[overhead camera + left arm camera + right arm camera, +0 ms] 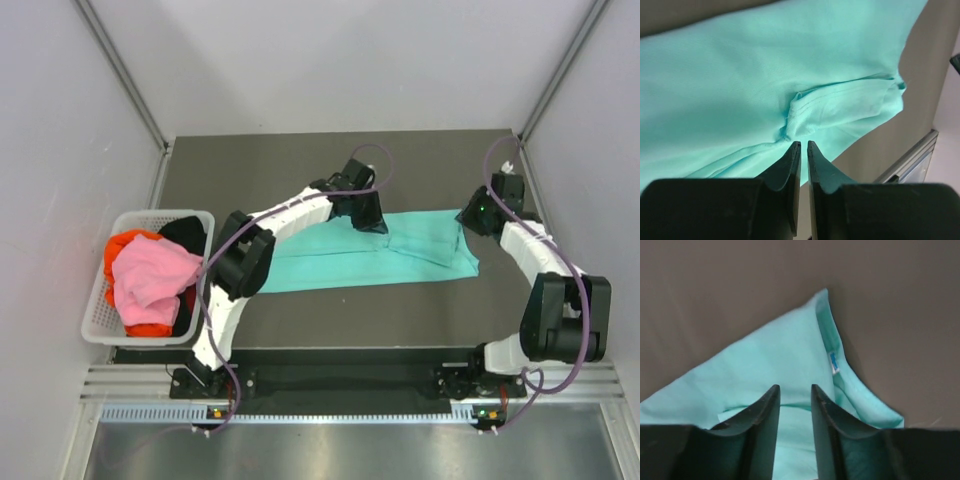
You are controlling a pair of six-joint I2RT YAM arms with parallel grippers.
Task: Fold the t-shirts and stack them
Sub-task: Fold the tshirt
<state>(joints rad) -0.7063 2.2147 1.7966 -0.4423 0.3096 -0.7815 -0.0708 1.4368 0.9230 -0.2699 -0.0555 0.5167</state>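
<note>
The teal t-shirt (380,258) lies flat on the dark table (400,160) as a long folded band between the two arms. The left gripper (368,218) hangs over its far edge with fingers (790,165) parted by only a thin slit and no cloth in it, while the right gripper (478,215) sits over the right end, jaws spread and empty above a corner. The pink t-shirt (150,280), red-orange t-shirt (128,243) and black t-shirt (185,232) are heaped in the white lattice basket (95,320) at the table's left edge.

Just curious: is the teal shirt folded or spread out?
Partly folded: the teal shirt lies as a long narrow strip, a sleeve turned in over it.
</note>
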